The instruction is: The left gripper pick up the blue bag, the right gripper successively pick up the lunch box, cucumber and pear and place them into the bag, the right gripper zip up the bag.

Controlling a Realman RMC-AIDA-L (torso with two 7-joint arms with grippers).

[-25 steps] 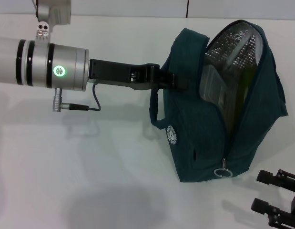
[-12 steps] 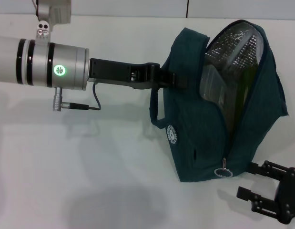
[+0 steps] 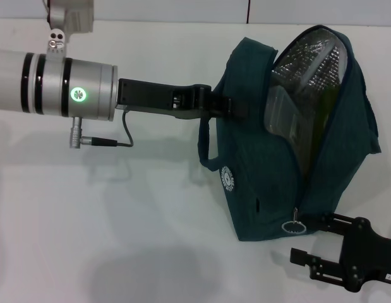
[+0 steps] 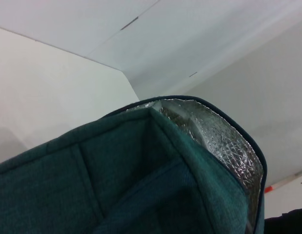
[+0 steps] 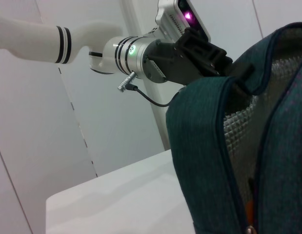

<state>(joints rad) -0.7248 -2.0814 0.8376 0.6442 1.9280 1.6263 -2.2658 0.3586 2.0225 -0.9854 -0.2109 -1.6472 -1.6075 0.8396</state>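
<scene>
The blue bag stands on the white table with its mouth open and its silver lining showing. My left gripper is shut on the bag's upper edge by the handle; it also shows in the right wrist view. A clear lunch box and a dark green shape, probably the cucumber, lie inside. The pear is hidden. My right gripper is open, just right of the zipper's pull ring at the bag's near end, touching the bag.
The white table extends to the left and front of the bag. The left arm's cable hangs below its wrist. The left wrist view shows the bag's fabric and lining and the white walls behind.
My right gripper has moved left from the front right corner to the bag's near end, close to the zipper ring. The left arm and the bag have not moved.
</scene>
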